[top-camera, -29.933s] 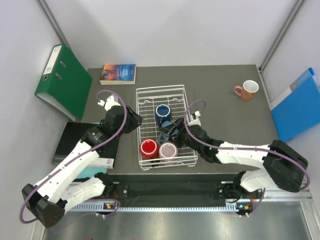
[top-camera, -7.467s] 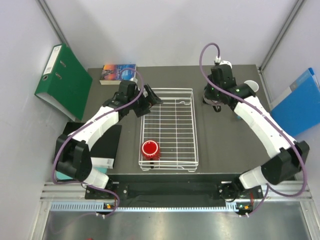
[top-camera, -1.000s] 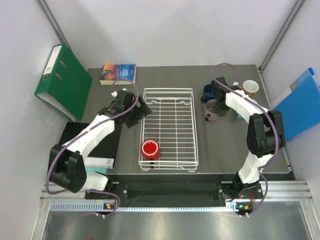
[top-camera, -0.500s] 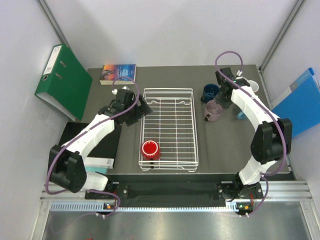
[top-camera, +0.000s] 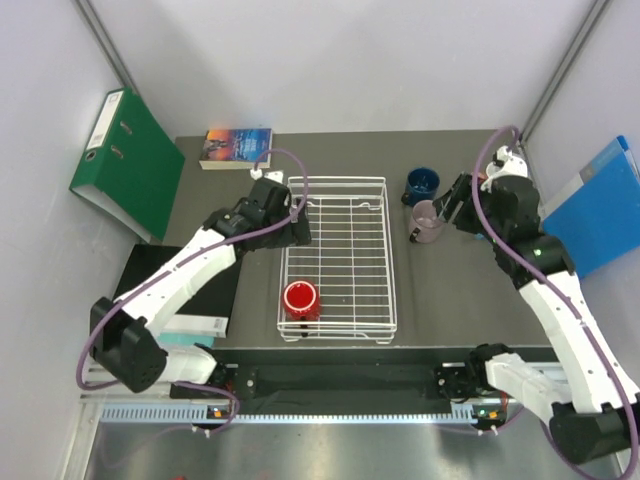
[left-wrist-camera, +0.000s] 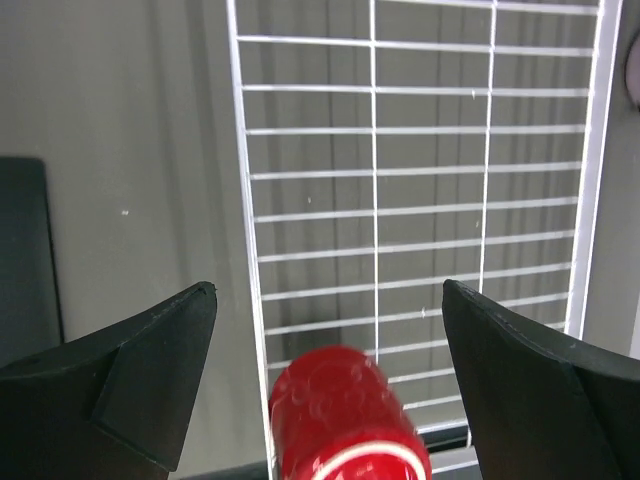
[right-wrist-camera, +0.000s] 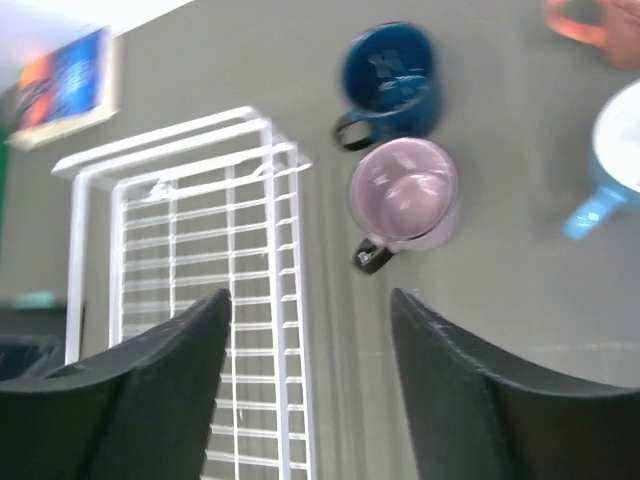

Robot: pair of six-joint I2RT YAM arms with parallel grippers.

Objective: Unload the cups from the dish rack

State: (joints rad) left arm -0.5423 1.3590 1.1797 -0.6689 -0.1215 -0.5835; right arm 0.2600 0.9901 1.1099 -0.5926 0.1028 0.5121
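The white wire dish rack [top-camera: 337, 255] sits mid-table with a red cup [top-camera: 300, 297] in its near left corner. My left gripper [top-camera: 297, 230] hovers open over the rack's left rim; in its wrist view, the red cup [left-wrist-camera: 340, 410] lies low between the spread fingers [left-wrist-camera: 150, 345]. Right of the rack, a pale mauve cup [top-camera: 427, 220] and a dark blue cup [top-camera: 422, 182] stand on the table. My right gripper [top-camera: 452, 207] is open and empty. The right wrist view also shows the teal cup [right-wrist-camera: 620, 130] and the salmon cup [right-wrist-camera: 590, 18].
A green binder [top-camera: 125, 160] leans at the far left and a book [top-camera: 237, 147] lies behind the rack. A blue folder [top-camera: 595, 210] leans on the right wall. A black flat item [top-camera: 160, 285] lies left of the rack.
My right gripper opened and drew back from the mauve cup, which now stands on the table. The left gripper swung right, over the rack's left rim.
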